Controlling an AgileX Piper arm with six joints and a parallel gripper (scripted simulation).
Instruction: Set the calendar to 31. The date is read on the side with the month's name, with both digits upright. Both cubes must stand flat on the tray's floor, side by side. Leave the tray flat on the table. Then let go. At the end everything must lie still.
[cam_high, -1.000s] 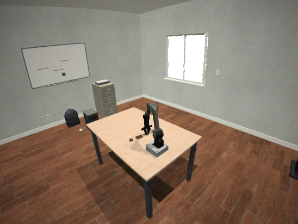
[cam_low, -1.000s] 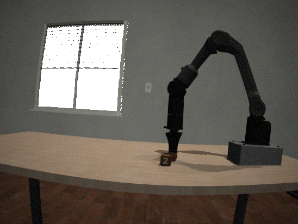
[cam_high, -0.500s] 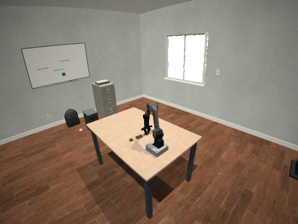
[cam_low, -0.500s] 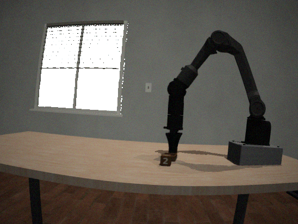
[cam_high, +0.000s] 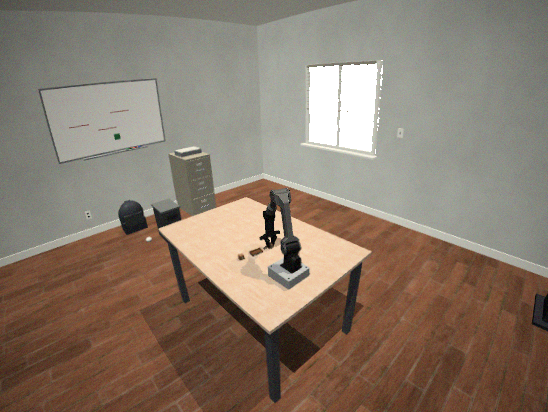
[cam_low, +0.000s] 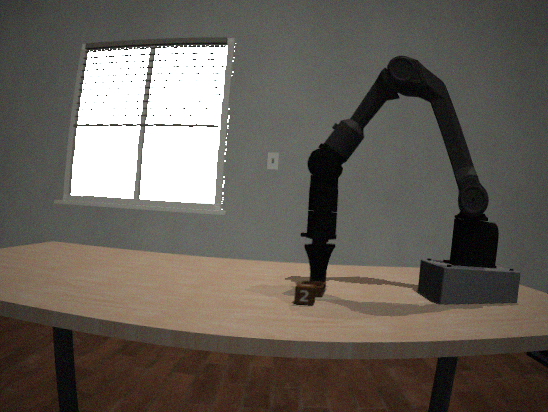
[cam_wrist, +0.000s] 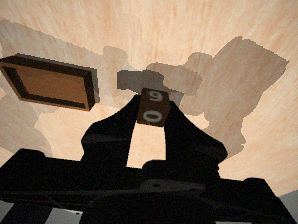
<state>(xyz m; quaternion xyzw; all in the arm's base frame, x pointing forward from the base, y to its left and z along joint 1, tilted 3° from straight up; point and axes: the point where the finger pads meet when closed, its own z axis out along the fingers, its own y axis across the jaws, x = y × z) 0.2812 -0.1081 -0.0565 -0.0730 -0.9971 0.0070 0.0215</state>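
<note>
the table (cam_high: 215, 227) (cam_low: 150, 295) (cam_wrist: 210, 20) spans the middle of the top view. the dark arm (cam_high: 287, 220) (cam_low: 452, 135) arches over it, right of centre in the exterior view. its gripper (cam_high: 270, 245) (cam_low: 318, 280) (cam_wrist: 152, 105) points down, fingers partly closed on a brown cube (cam_wrist: 153, 111), mid-frame in the wrist view, showing a 0 below what reads as a 9. the tray (cam_high: 256, 252) (cam_low: 320, 287) (cam_wrist: 52, 87) lies flat, upper left of the wrist view; the other cube (cam_high: 241, 256) (cam_low: 304, 294), showing 2, sits outside it on the table, lower centre of the exterior view.
</note>
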